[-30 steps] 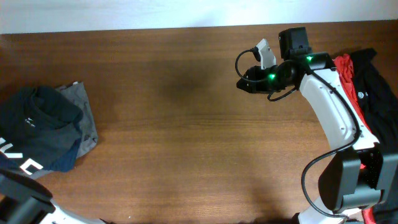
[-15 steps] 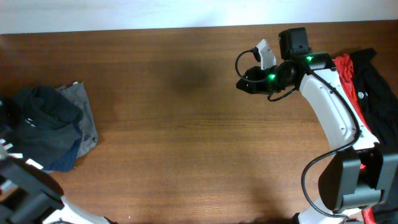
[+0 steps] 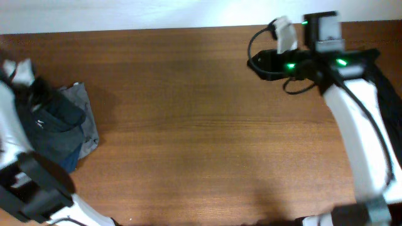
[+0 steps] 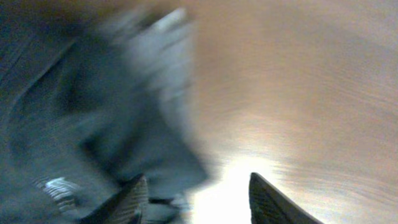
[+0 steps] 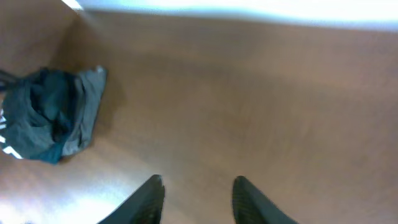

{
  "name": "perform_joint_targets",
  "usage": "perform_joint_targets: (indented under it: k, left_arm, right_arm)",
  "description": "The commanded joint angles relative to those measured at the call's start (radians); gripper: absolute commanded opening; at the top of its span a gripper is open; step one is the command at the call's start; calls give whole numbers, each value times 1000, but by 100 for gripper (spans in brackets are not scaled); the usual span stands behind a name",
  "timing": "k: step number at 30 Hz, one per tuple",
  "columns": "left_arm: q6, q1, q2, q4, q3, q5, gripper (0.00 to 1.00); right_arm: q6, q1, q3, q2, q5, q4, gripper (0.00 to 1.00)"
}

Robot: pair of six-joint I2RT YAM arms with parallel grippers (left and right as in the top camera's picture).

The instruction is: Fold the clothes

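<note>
**Both pincers spread; clothes heaped at the table's left end**

Closest in, the left wrist view is badly smeared. The left gripper [image 4: 199, 200] is standing with its two fingers [image 4: 132, 198] spread. Between them only bright table [image 4: 298, 93] and the ragged edge of the heap are showing, and nothing is being pinched. The finger on the picture's left is hanging over fabric; the blur is hiding whether it is touching.

Just beyond those tips the clothes [image 4: 81, 112] are lying in one rumpled heap. From overhead, a dark top [image 3: 56, 122] carrying a small white mark is sitting uppermost. Grey shorts [image 3: 85, 116] are sticking out from under it toward the table's middle, and a blue piece [image 3: 70, 160] is peeking out at the near corner. The left arm [image 3: 9, 125] is reaching along the heap's outer side.

The right gripper [image 5: 198, 199] is also standing spread, with bare wood showing between its fingers and nothing held. It is hovering near the table's far edge, well apart from the heap, which its camera is showing small in the distance with white lettering at the picture's left edge.

Behind the right arm [image 3: 352, 119], a black garment [image 3: 389, 88] is lying at the table's right end, mostly covered. Farthest off, a pale wall [image 3: 125, 12] is running along the back.
</note>
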Motion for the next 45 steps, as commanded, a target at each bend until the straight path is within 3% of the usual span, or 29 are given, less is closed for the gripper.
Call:
perform_joint_targets:
  k: [1,2,3,4,5,11,15,45]
  left_arm:
    - [71,-157,-166,-21,45,58,75]
    - [71,-210,-194,-27,45,57,93]
    - [71,-262,-220,-36,45,51,99]
    - [71,-306,-238,-43,45,38,99]
    - [71,-355,-256,-51,45,15,99]
    - [68,-573,-296,-116,45,-171,99]
    - [68,-634,-295,-134,44,-228,99]
    - [68,-642,-295,-132,44,-224,99]
  right_arm:
    - [-63,3,30,-119,71,1,49]
    - [-63,3,30,-143,88,-1,53]
    - [-63,3,30,-169,105,-4,59]
    - [-63,3,30,-188,113,-9,72]
    - [-63,3,30,-205,113,-12,99]
    - [-63,3,30,-257,112,-45,99]
    - [-63,3,30,-253,112,-77,99]
    - [-63,3,30,-233,114,-114,99]
